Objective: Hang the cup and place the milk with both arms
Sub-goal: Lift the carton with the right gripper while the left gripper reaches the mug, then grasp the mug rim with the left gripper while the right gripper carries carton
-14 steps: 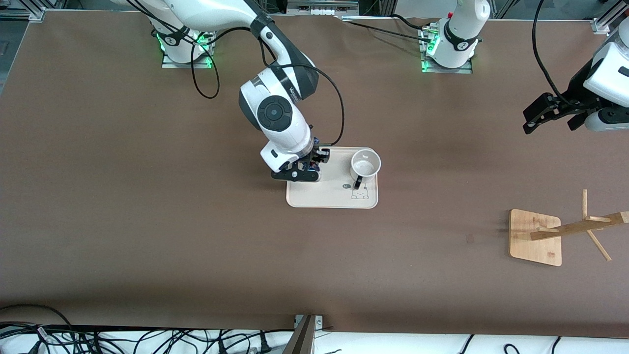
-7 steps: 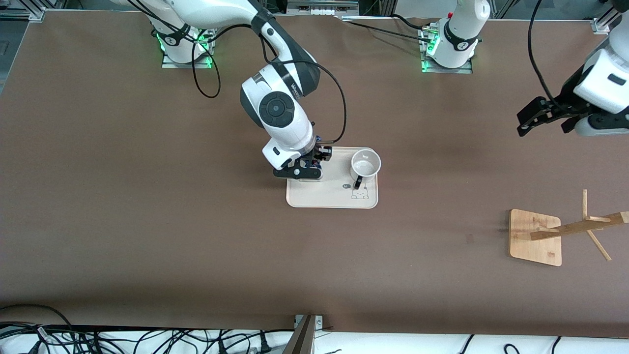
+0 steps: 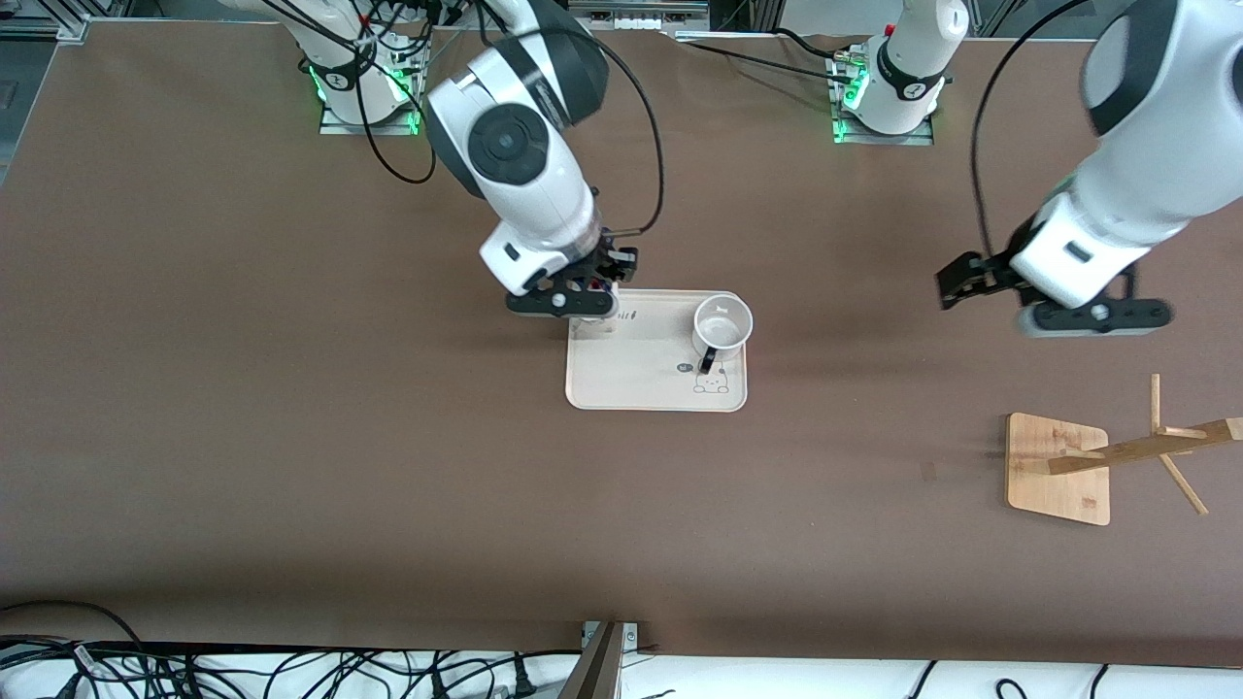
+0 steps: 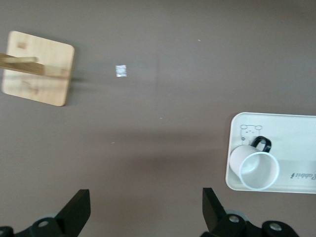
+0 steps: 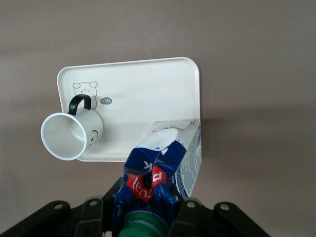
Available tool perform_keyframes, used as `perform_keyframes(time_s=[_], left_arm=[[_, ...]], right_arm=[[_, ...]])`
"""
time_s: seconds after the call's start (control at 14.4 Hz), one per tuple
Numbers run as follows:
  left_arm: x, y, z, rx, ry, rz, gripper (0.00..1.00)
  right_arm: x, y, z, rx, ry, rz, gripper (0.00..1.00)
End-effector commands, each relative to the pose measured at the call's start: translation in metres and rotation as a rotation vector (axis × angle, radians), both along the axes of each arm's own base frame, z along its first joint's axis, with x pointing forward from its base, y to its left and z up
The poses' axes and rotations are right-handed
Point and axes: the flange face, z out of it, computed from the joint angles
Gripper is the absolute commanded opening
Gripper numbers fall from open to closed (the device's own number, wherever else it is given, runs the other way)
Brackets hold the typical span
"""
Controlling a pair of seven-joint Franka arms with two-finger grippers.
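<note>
My right gripper (image 3: 581, 294) is shut on the top of the milk (image 5: 165, 165), a blue carton with red print and a green cap. It holds the milk in the air over the tray's corner toward the right arm's base. The white cup (image 3: 722, 325) stands upright on the cream tray (image 3: 641, 383), its black handle turned toward the front camera. The cup (image 5: 69, 136) and tray (image 5: 148, 94) also show below the carton. My left gripper (image 3: 958, 282) hangs open over bare table between tray and wooden rack (image 3: 1058, 469), with nothing between its fingers (image 4: 79, 210).
The wooden rack's square base (image 4: 37, 69) stands toward the left arm's end, its pegged post leaning out of the front view. A small pale mark (image 4: 121, 70) lies on the brown table beside it. Cables run along the table edge nearest the front camera.
My right gripper has risen with the milk, off the tray and toward its base. The left arm has swung in over the table toward the tray, still open.
</note>
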Motion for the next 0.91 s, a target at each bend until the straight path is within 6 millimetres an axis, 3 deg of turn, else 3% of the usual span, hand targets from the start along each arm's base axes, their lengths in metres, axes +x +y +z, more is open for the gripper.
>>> perform_keyframes(time_s=[0.0,0.14,0.42,0.63,0.84], left_arm=[[0.002,-0.031,-0.031,-0.080,0.005,0.032,1.00],[0.002,-0.054,-0.063,-0.112,-0.009,0.016,1.00],[-0.010,-0.119,-0.141,-0.139,-0.034,-0.042,1.00],[-0.029,-0.182,-0.188,-0.156,-0.019,-0.074,1.00],[-0.049,-0.227,-0.209,-0.167,-0.016,-0.132,1.00]], right_arm=[[0.003,-0.037,0.049,-0.014,-0.026,-0.037,0.36],[0.011,-0.069,0.081,-0.009,-0.049,-0.071,0.36],[0.034,-0.151,0.113,-0.044,-0.037,-0.012,0.36],[0.047,-0.197,0.115,-0.074,-0.014,0.039,0.36],[0.055,-0.235,0.110,-0.098,0.019,0.073,0.36]])
